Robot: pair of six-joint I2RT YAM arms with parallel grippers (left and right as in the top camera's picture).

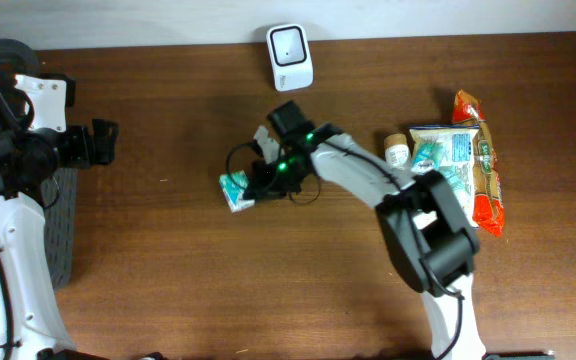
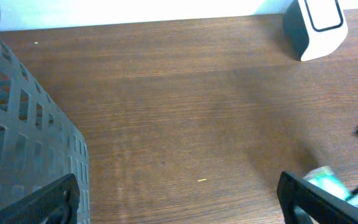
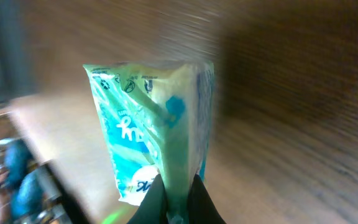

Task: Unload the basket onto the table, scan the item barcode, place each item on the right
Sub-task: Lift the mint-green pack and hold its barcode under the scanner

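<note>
The item, a teal and white packet (image 1: 234,189), is held up above the middle of the wooden table, and my right gripper (image 1: 255,182) is shut on its edge. The right wrist view shows the packet (image 3: 151,121) standing up from the two black fingers, and the right gripper (image 3: 176,200) pinches its thin side seam. No barcode is readable. The white scanner (image 1: 290,57) stands at the far edge, apart from the packet. My left gripper (image 1: 96,143) hovers open at the left, holding nothing. Its wrist view shows the left gripper (image 2: 179,204), the scanner (image 2: 316,28) and a corner of the packet (image 2: 325,179).
A dark slotted basket (image 1: 65,225) stands at the left edge under the left arm, also seen as a basket (image 2: 17,137) in the left wrist view. A pile of snack packets (image 1: 465,165) and a small bottle (image 1: 396,151) lie at the right.
</note>
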